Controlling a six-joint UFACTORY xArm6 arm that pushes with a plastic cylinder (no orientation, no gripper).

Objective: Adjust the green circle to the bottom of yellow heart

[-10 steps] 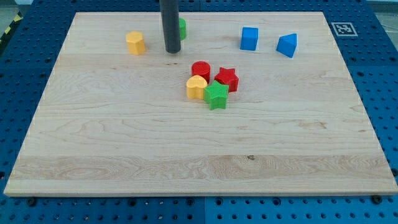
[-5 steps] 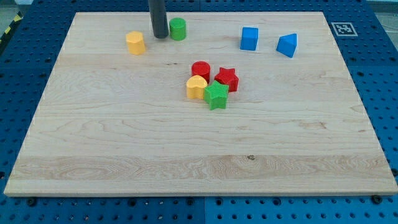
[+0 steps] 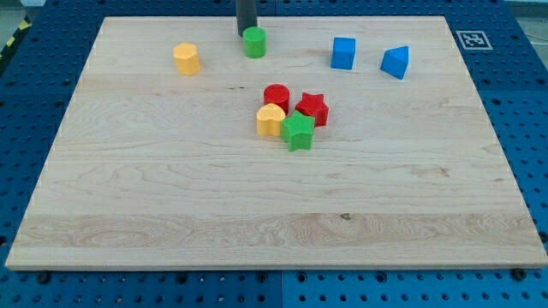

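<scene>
The green circle (image 3: 254, 42) sits near the board's top edge, middle-left. My tip (image 3: 246, 32) is just above it in the view, touching or nearly touching its upper left side. The yellow heart (image 3: 271, 120) lies near the board's centre, packed in a cluster with a red circle (image 3: 276, 96) above it, a red star (image 3: 312, 109) to the right and a green star (image 3: 298, 132) at its lower right. The green circle is well above this cluster.
A yellow hexagon-like block (image 3: 186, 59) sits left of the green circle. A blue cube (image 3: 343, 53) and a blue triangular block (image 3: 396, 62) stand at the top right. The wooden board (image 3: 128, 197) lies on a blue perforated table.
My tip moved from the green circle's lower left, up past its left side, to just above it. The green circle shifted slightly right and down. The other blocks stayed put.
</scene>
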